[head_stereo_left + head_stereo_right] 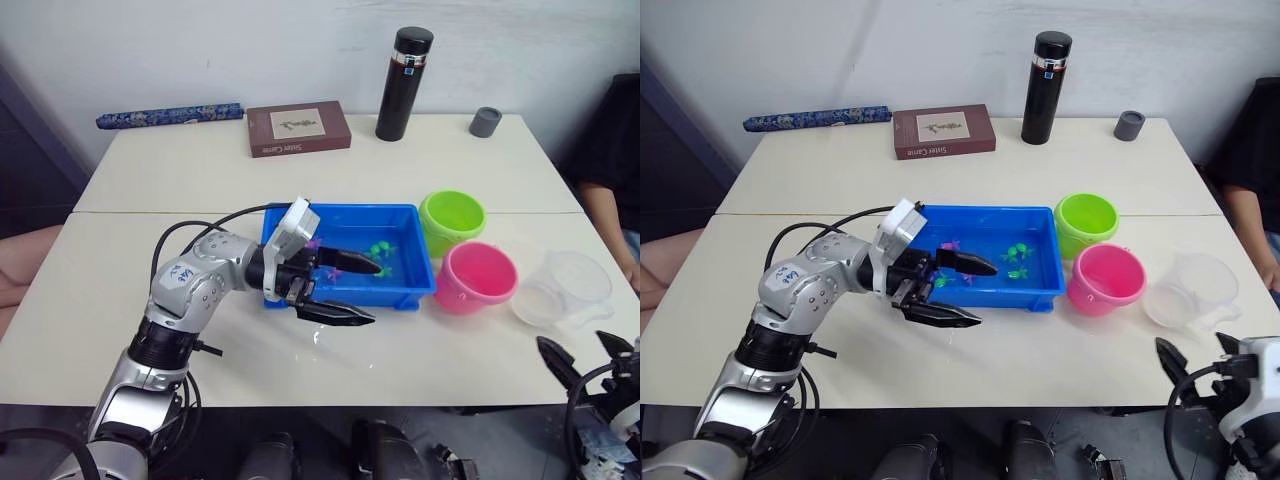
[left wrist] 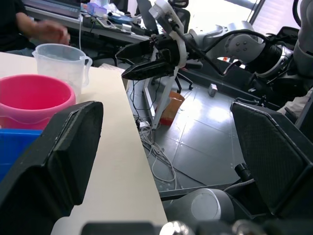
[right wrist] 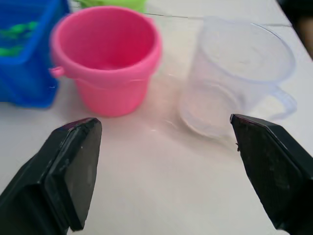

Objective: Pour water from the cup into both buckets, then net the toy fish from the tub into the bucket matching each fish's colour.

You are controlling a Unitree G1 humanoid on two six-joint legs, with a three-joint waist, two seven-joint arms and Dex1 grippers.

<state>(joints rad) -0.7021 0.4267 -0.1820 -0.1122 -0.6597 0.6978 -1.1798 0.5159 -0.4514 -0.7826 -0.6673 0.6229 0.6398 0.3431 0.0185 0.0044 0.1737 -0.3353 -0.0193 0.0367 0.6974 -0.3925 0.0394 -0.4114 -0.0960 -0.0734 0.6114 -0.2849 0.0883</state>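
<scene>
The left gripper (image 1: 345,288) is spread wide and holds nothing; one finger reaches over the blue tub (image 1: 408,291), the other hangs outside the tub's front wall above the table (image 1: 180,170). Green and pink toy fish (image 1: 380,248) lie in the tub. Beside the tub's right end stand the lime bucket (image 1: 452,220) and, nearer the table's front edge, the pink bucket (image 1: 476,277). The clear cup (image 1: 562,290) stands upright toward the right edge. The right gripper (image 3: 161,171) hovers wide open and empty, before the pink bucket and cup.
</scene>
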